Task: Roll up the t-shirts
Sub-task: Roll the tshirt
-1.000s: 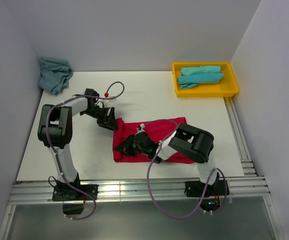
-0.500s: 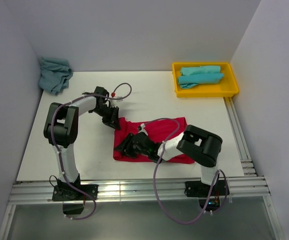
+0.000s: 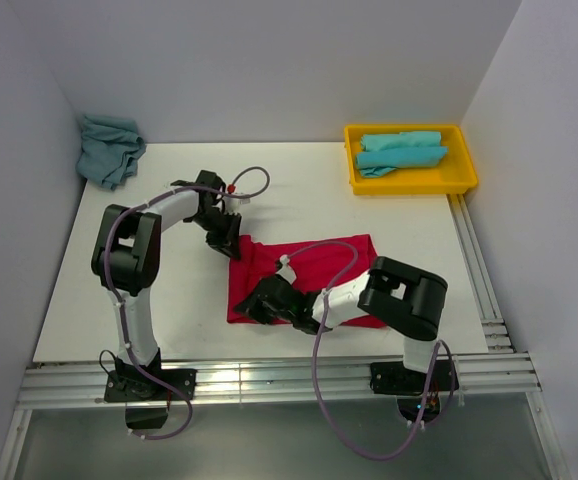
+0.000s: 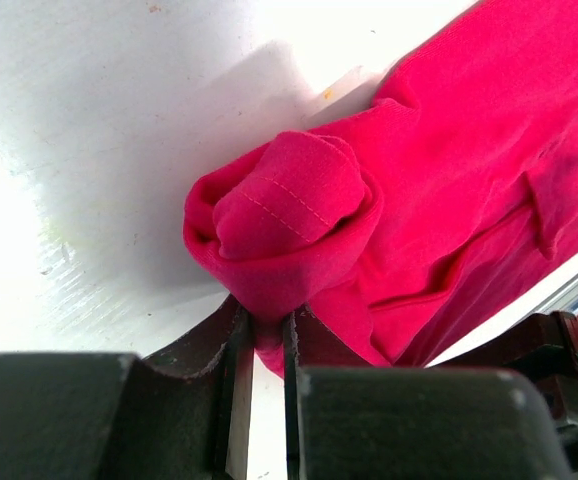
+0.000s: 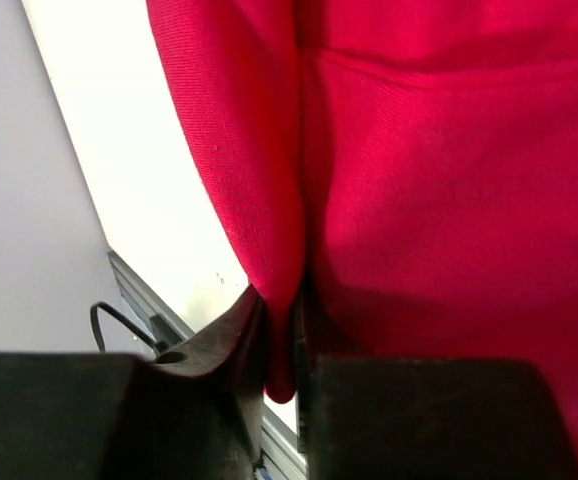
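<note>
- The red t-shirt [image 3: 269,262] lies near the middle of the bench, a little toward 6 o'clock in the top view. It is spread in a rough rectangle, with its left edge gathered up.
- It looks light, limp and not slippery, so it should drape and slump from any single grip. The firmest purchase is likely a hem or a doubled edge taken at two corners, which would keep the roll even.
- The cloth is a matte fine knit with a stitched hem. In the left wrist view one corner is curled into a soft rosette, its seam showing.
- The left hand [image 3: 231,243] is at the shirt's 10 o'clock corner. Its fingers are pressed close together, pinching cloth just under that curled corner.
- The right hand [image 3: 254,305] is at the shirt's 7 o'clock corner. It is pinched tight on a hanging fold of the edge.
- Two light turquoise t-shirts [image 3: 399,152] lie rolled in a yellow plastic tray [image 3: 409,185] at 1 o'clock.
- Another turquoise t-shirt [image 3: 109,148] sits crumpled at 10 o'clock, by the wall.
- The bench [image 3: 309,190] is white, smooth and slightly glossy, so cloth will probably slide on it easily.
</note>
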Robot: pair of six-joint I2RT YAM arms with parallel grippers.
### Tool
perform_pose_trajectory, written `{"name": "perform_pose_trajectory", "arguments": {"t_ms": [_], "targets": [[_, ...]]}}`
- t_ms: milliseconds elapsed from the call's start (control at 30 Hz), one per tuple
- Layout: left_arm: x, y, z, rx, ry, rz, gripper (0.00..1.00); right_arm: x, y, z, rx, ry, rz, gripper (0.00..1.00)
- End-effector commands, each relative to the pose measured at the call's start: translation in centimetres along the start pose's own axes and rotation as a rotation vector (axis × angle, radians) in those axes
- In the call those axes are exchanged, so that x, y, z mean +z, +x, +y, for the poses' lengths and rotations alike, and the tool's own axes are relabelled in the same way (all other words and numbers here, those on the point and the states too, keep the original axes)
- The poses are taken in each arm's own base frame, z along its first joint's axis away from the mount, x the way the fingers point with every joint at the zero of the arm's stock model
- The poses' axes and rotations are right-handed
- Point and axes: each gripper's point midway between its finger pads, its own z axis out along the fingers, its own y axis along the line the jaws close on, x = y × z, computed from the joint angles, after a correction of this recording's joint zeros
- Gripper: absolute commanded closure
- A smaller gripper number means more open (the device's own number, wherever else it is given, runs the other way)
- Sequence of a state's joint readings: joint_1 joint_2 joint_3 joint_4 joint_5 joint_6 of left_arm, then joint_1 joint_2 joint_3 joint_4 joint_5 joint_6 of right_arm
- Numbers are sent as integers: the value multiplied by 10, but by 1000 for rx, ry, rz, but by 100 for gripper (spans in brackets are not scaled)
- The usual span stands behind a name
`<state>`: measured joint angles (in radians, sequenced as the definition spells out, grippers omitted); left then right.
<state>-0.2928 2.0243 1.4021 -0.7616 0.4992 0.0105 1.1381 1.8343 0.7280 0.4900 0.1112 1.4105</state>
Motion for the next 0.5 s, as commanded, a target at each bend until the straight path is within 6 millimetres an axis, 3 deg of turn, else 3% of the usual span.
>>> {"name": "perform_pose_trajectory", "arguments": {"t_ms": [0,33,100,133,167,200,233,267,467], "targets": [[-1,-19,23,37,-133,-51,90,-11,23,-13,-38,80,51,78],[-2,-20,22,37,-135,-53,91,-14,27,-25,-63,140,55,75],[-2,-21,23,41,-156,-56,91,-15,23,-14,-102,164,25,59],[-3,-22,22,43,-162,-62,91,-22,25,-28,-134,246,26,55],[-4,-23,22,46,-168,-64,92,-23,23,-11,-145,235,6,52],[-4,-23,22,51,-173,-65,92,-28,16,-8,-170,263,-33,48],[-4,-23,22,55,-184,-65,92,-38,12,-20,-201,345,-49,48],[-6,-23,21,56,-190,-67,92,-43,12,-3,-216,336,-63,47],[-6,-22,20,67,-214,-56,93,-83,-8,35,-327,419,-178,47]]}}
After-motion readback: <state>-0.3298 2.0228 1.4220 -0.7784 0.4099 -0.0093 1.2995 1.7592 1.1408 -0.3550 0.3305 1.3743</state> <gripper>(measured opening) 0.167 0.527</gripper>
